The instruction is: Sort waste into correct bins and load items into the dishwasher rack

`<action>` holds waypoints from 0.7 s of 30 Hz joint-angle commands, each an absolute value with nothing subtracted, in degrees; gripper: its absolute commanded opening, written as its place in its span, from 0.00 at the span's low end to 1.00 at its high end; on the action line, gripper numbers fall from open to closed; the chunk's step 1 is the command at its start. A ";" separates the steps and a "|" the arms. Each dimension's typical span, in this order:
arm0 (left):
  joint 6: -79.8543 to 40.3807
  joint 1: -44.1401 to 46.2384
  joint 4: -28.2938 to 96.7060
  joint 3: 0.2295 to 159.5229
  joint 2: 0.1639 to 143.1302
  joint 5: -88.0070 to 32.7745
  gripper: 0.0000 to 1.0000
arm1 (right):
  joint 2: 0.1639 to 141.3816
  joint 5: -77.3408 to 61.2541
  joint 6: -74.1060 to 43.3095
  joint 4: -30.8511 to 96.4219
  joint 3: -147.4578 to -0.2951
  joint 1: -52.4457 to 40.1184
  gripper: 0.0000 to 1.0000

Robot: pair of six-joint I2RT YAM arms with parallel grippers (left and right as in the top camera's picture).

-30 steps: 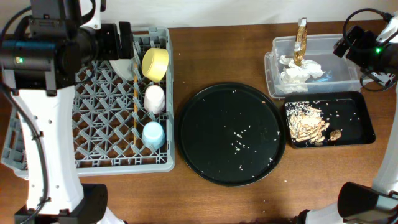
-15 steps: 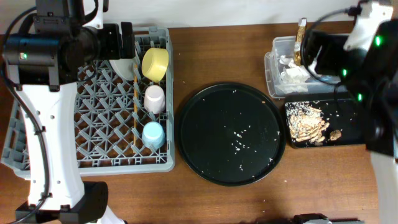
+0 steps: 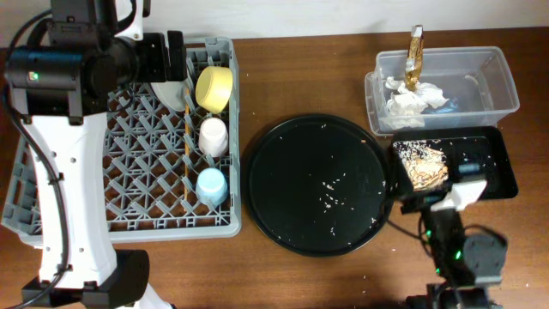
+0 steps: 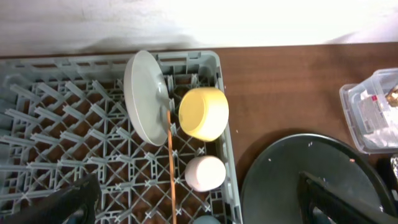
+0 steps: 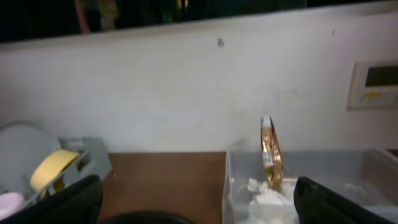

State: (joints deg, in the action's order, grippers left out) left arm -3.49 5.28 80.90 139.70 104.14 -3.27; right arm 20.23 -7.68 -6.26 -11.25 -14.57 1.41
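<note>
The grey dishwasher rack (image 3: 129, 206) holds the pale grey plate (image 3: 167, 93) on edge, the yellow bowl (image 3: 214, 87), the pink cup (image 3: 213, 136), the blue cup (image 3: 211, 185) and the chopsticks (image 3: 187, 154). The clear tub (image 3: 480, 77) holds the white napkin (image 3: 412, 99) and the upright wrapper (image 3: 415, 56). The black tray (image 3: 497, 159) holds food scraps (image 3: 422, 165). My left gripper (image 3: 171, 56) hangs open and empty above the rack's far side (image 4: 196, 190). My right gripper (image 3: 466, 176) is open and empty over the black tray, facing the tub (image 5: 196, 193).
A large round black tray (image 3: 317, 184) with stray rice grains lies between the rack and the bins. The right arm's base stands at the front right. Bare brown table lies in front of the round tray.
My right arm has swung from over the clear tub at the far right down to the front right, near the black tray. The left arm has not moved.
</note>
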 commanded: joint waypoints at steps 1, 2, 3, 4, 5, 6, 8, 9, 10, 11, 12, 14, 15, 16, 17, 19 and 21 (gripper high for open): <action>-3.42 5.19 80.84 139.65 104.12 -3.68 0.99 | 14.15 -8.34 -7.97 -12.47 -7.55 1.52 0.99; -3.42 5.19 80.84 139.65 104.12 -3.68 0.99 | 12.25 -8.16 -7.97 -12.47 -5.82 1.52 0.98; -3.42 5.19 80.86 139.65 104.12 -3.68 0.99 | 9.91 -8.14 -7.97 -12.47 -3.81 1.52 0.98; -3.42 5.19 80.84 139.65 104.12 -3.68 0.99 | 8.67 -8.14 -7.97 -12.43 -2.72 1.48 0.98; -3.42 5.19 80.90 139.65 104.12 -3.68 0.99 | 7.03 -7.31 -7.97 -12.43 -1.21 1.08 0.98; -3.42 5.19 81.10 139.65 104.12 -3.68 0.99 | 5.06 -5.17 -7.97 -10.39 -0.32 -0.12 0.99; -3.42 5.19 81.08 139.65 104.12 -3.68 0.99 | 2.61 -1.96 -7.94 -6.70 -0.32 -2.17 0.99; -3.42 5.19 81.08 139.65 104.12 -3.68 0.99 | 1.08 -0.75 -7.94 -4.54 -0.32 -3.03 0.98; -3.42 5.19 81.10 139.65 104.12 -3.68 0.99 | 0.19 -0.73 -7.90 -2.46 -0.32 -3.44 0.99; -3.42 5.19 81.08 139.65 104.12 -3.68 0.99 | 0.19 -1.17 -7.97 -0.40 -0.32 -3.49 0.98; -3.42 5.19 81.08 139.65 104.12 -3.68 0.99 | 0.19 -2.42 -7.97 2.31 -0.32 -3.46 0.98; -3.42 5.19 81.08 139.65 104.12 -3.68 0.99 | 0.25 -3.29 -7.99 4.32 -0.32 -3.49 0.98; -3.42 5.19 81.10 139.65 104.12 -3.68 0.99 | 0.43 -3.18 -7.97 4.29 -0.32 -3.46 0.98; -3.42 5.19 81.08 139.65 104.12 -3.68 0.99 | 0.43 -3.18 -7.97 4.29 -0.32 -3.46 0.98; -3.42 5.19 81.08 139.65 104.12 -3.68 0.99 | 0.43 -3.18 -7.97 4.29 -0.32 -3.46 0.99; -3.42 5.19 81.08 139.65 104.12 -3.70 0.99 | 0.43 -3.18 -7.97 4.29 -0.32 -3.46 0.99; -3.42 5.19 81.10 139.65 104.12 -3.68 0.99 | 0.43 -3.18 -7.97 4.29 -0.32 -3.46 0.99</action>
State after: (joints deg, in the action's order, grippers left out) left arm -3.49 5.28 81.14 139.70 104.14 -3.25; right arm 0.80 -2.90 -7.53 4.08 -0.62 -3.11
